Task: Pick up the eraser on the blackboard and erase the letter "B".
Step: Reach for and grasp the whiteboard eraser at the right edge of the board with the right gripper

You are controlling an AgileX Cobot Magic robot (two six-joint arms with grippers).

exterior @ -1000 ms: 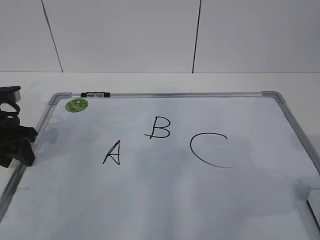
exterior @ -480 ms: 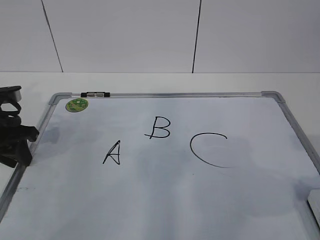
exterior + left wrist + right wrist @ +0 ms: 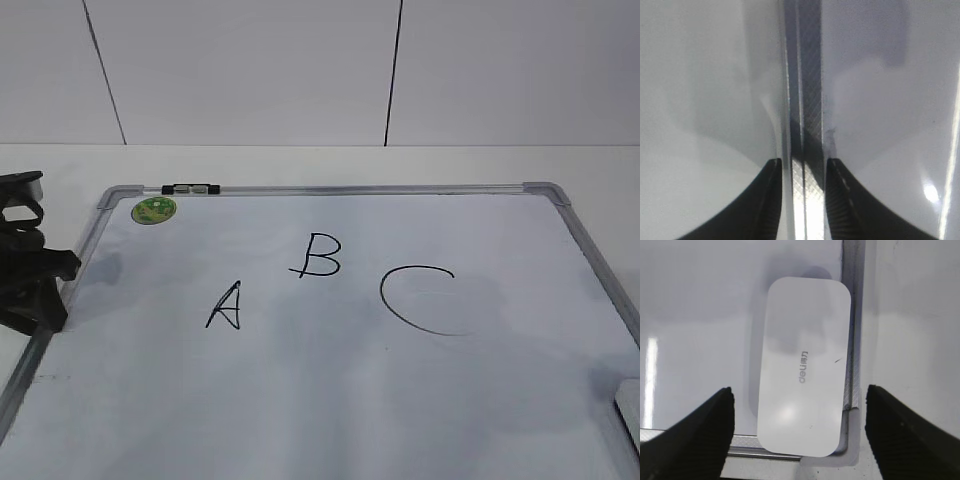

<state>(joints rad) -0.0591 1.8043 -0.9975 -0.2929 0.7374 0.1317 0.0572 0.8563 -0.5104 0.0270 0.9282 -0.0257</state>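
Note:
The blackboard [image 3: 350,189] is a white board with a silver frame lying flat on the table. The letter "B" [image 3: 321,255] is written in black at its upper middle. The eraser [image 3: 802,367], a white rounded block with grey lettering, lies in the board's near right corner; only its edge shows in the exterior view [image 3: 631,412]. My right gripper [image 3: 800,392] is open, its fingers wide apart on either side of the eraser's near end, not touching it. My left gripper [image 3: 40,290] sits over the board's left frame rail [image 3: 807,100], with a narrow gap between its fingers [image 3: 802,167] and the rail in it.
An "A" [image 3: 226,306] and a large "C" [image 3: 420,298] flank the "B". A round green sticker [image 3: 153,209] and a small black clip [image 3: 190,188] are at the board's far left corner. A grey corner cap [image 3: 852,440] lies beside the eraser. A white wall stands behind.
My left gripper has shifted very slightly at the board's left edge. The letters and the eraser have not moved.

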